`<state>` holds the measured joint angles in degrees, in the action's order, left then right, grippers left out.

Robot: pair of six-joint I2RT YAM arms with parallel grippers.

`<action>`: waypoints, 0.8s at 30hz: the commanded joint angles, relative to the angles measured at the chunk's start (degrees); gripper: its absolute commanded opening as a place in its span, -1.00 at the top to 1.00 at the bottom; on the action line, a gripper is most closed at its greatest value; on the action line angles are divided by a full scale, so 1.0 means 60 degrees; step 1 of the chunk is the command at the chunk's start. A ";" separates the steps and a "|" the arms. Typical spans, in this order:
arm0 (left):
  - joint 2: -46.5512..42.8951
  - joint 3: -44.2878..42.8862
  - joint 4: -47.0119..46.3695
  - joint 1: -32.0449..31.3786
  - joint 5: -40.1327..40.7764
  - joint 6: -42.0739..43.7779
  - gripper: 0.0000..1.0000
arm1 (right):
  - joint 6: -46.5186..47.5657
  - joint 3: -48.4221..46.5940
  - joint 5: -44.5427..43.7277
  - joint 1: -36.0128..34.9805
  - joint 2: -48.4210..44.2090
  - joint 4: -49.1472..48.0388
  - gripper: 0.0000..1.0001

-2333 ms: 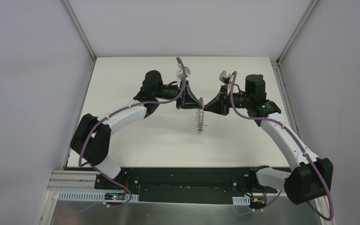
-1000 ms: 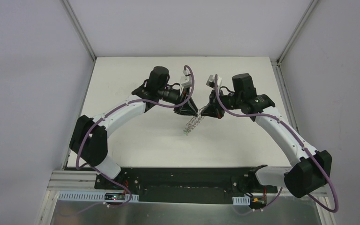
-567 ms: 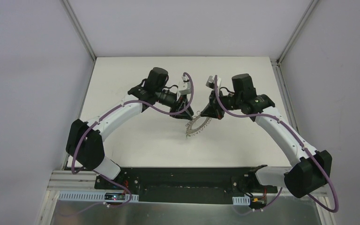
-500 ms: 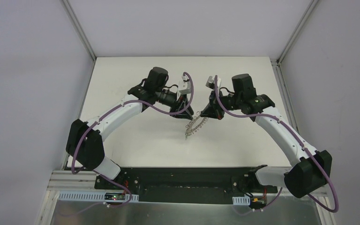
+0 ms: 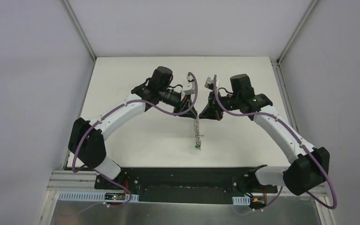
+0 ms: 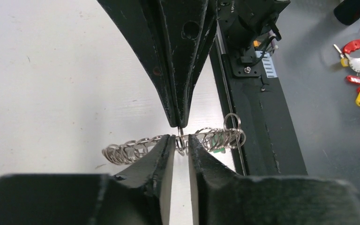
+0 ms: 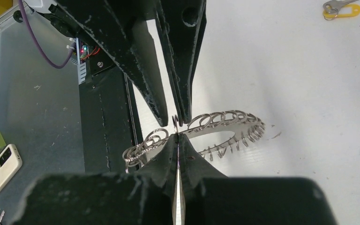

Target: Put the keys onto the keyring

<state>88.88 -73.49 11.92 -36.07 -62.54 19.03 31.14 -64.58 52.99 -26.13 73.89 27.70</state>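
Observation:
The keyring [image 5: 197,131] hangs edge-on below the two grippers, above the white table [image 5: 136,136]. My right gripper [image 7: 177,136] is shut on one of its wire loops. My left gripper [image 6: 181,139] faces it tip to tip, jaws narrowly open, with one wire loop [image 6: 181,143] of the fringe between the fingertips [image 6: 168,140]. The green-headed key [image 5: 198,148] hangs among the loops at the ring's low end and shows as green behind loops [image 6: 219,143] in the left wrist view. The yellow-headed key [image 7: 341,8] lies on the table, apart from the ring.
Off the table's near edge runs the black base rail [image 6: 258,117]. Beyond it lie red and yellow tagged keys [image 6: 358,51]. A phone [image 7: 0,168] lies on the metal shelf beside the rail. The arms' bases [image 5: 187,180] stand at the near edge.
The keyring has swung from tilted, showing its face, to hanging straight down edge-on. My left gripper has moved right toward the right gripper and its jaws have narrowed around a loop.

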 commanded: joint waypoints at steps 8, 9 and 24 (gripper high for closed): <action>0.0118 -0.0116 -0.0146 -0.0121 0.0061 -0.0013 1.00 | -0.0383 0.0153 0.0443 -0.0030 -0.0265 -0.0812 1.00; 0.0147 -0.0102 -0.0199 -0.0116 0.0125 -0.0186 1.00 | -0.0404 0.0188 0.0419 -0.0025 -0.0293 -0.0849 1.00; -0.0026 0.0632 -0.2363 -0.0155 0.0799 -0.2871 1.00 | -0.1003 0.1320 0.0231 0.0121 -0.0808 -0.2216 1.00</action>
<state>90.02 -71.11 6.17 -36.42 -58.13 7.01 27.29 -58.63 51.44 -25.39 71.90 20.38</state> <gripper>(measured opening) 0.007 0.004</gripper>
